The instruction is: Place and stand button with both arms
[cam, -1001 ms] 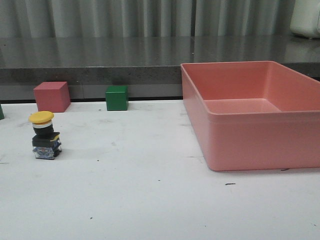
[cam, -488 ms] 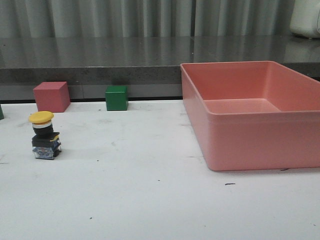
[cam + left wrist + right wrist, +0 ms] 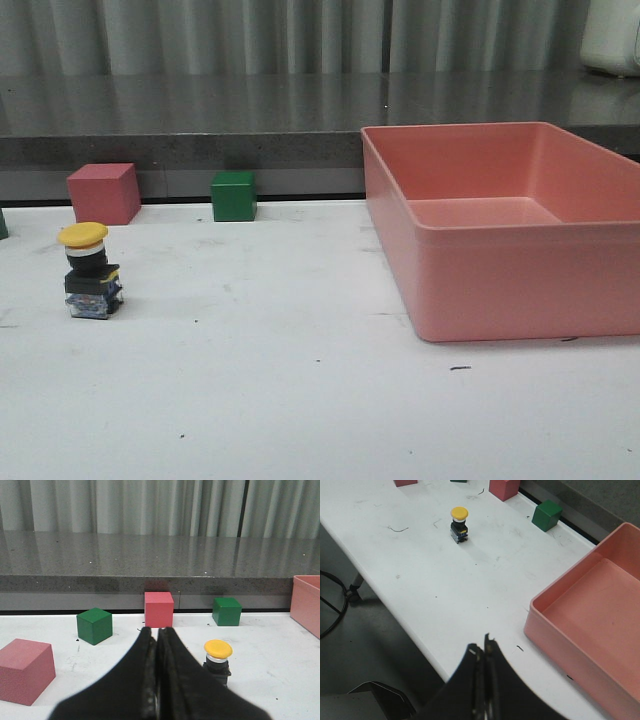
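My left pincer [image 3: 157, 645] is closed with nothing between its fingers, and it is held level well above the bench [image 3: 300, 400], with the button [image 3: 218, 660] below, ahead and to the right of its tips. My right pincer [image 3: 484, 655] is also closed and empty. It sits high beyond the near edge of the bench, well apart from the button [image 3: 459, 524].

The button [image 3: 88, 270] stands upright near the left edge of the bench, with the yellow cap on top and the black block base resting flat on the surface. I judge that the standing step is already done, since neither pincer touches it and it keeps its balance alone.

The pink tray [image 3: 500, 225] fills the right side of the bench and its floor looks bare. A pink cube [image 3: 103, 192] and a green cube [image 3: 234, 195] lie along the far edge.

The bench is white, with small dark scratches and marks. Behind it runs a dark speckled counter [image 3: 200, 110], and grey corrugated panels [image 3: 250, 35] close the room.
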`<state>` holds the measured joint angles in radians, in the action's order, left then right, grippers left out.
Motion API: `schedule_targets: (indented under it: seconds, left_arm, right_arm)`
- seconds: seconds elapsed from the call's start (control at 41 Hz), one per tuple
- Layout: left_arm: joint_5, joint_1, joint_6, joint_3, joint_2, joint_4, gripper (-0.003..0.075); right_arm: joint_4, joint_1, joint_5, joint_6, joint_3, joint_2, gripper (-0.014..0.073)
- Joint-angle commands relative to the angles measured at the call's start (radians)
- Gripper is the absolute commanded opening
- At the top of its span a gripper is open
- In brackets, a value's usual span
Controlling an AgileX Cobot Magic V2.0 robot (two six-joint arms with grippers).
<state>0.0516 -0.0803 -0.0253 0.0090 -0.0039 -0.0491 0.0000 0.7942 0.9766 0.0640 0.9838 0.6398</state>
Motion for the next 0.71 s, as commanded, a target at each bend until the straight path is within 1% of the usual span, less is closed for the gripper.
schedule_targets:
  seconds: [0.0, 0.366, 0.415, 0.464, 0.586, 0.684]
  left_arm:
    - [-0.087, 0.001, 0.007, 0.015, -0.023, -0.011, -0.002]
    - [-0.087, 0.001, 0.007, 0.015, -0.023, -0.011, -0.002]
    - [-0.087, 0.001, 0.007, 0.015, -0.023, -0.011, -0.002]
    - [-0.087, 0.001, 0.007, 0.015, -0.023, -0.011, -0.002]
    - [-0.087, 0.001, 0.007, 0.015, -0.021, -0.011, -0.002]
    - [-0.087, 0.001, 0.007, 0.015, -0.021, -0.011, -0.002]
  right_arm:
    - [-0.007, -0.002, -0.063, 0.006, 0.025, 0.003, -0.0068]
    - [-0.007, -0.002, -0.068, 0.006, 0.016, -0.004, -0.0068]
    - [-0.008, -0.017, -0.074, 0.006, 0.004, -0.014, -0.0068]
    - [-0.007, -0.05, -0.081, 0.006, -0.015, -0.031, -0.0068]
    - [-0.013, -0.172, -0.139, 0.006, -0.096, -0.091, -0.0068]
    - [-0.014, -0.281, -0.243, 0.006, -0.193, -0.164, -0.0068]
